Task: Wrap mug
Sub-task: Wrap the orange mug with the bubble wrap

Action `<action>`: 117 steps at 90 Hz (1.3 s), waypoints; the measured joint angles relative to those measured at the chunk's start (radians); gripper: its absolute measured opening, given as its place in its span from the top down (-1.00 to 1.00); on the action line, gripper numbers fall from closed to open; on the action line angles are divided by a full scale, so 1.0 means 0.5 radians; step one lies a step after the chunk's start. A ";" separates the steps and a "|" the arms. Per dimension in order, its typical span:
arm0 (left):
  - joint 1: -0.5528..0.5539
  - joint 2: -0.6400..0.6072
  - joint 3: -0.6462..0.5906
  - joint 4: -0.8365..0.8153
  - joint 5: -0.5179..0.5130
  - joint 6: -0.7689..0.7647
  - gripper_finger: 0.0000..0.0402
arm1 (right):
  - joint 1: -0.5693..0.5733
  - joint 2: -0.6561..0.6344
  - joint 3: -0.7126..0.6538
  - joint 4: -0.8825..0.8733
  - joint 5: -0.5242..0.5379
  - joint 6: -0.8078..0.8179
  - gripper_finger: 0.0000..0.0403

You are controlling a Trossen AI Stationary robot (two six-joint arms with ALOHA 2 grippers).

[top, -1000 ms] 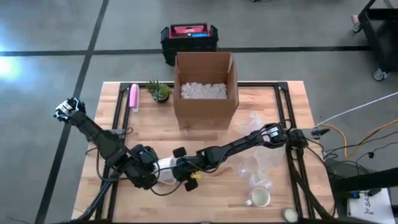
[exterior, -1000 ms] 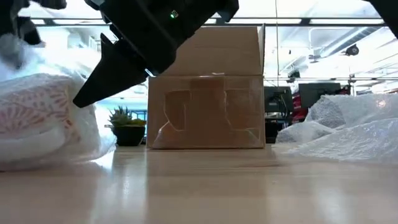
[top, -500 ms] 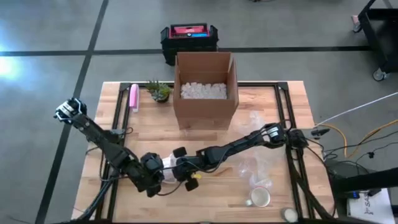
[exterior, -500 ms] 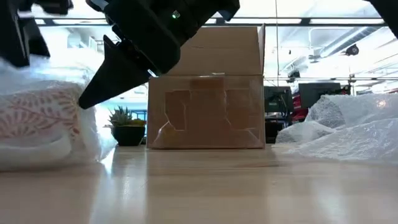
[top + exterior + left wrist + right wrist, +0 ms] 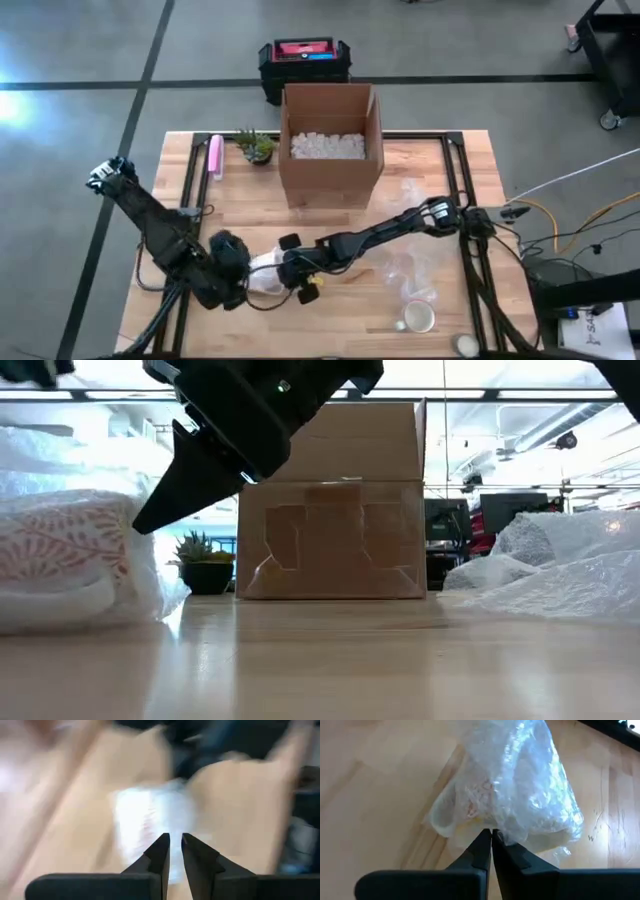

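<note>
Wooden table (image 5: 240,200) with black frame. Resting on it: open cardboard box (image 5: 330,150) of white packing fill, small plant (image 5: 256,146), pink tube (image 5: 214,157), loose bubble wrap (image 5: 410,270), bare mug (image 5: 419,318), and wrapped mug (image 5: 266,273) directly at the right arm's jaw tips.

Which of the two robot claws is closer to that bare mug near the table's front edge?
Right. The right gripper is nearer the bare mug; the left gripper lies farther beyond the wrapped mug.
</note>
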 joint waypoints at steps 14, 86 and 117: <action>-0.003 0.002 -0.378 0.677 0.097 0.049 0.82 | 0.001 0.000 0.000 0.004 0.001 -0.007 0.99; 0.000 0.002 -0.926 1.668 0.100 0.112 0.82 | -0.086 -0.054 0.000 0.005 -0.284 0.074 0.99; 0.007 0.002 -0.893 1.674 0.083 0.114 0.82 | -0.078 0.065 -0.012 0.243 -0.311 0.144 0.99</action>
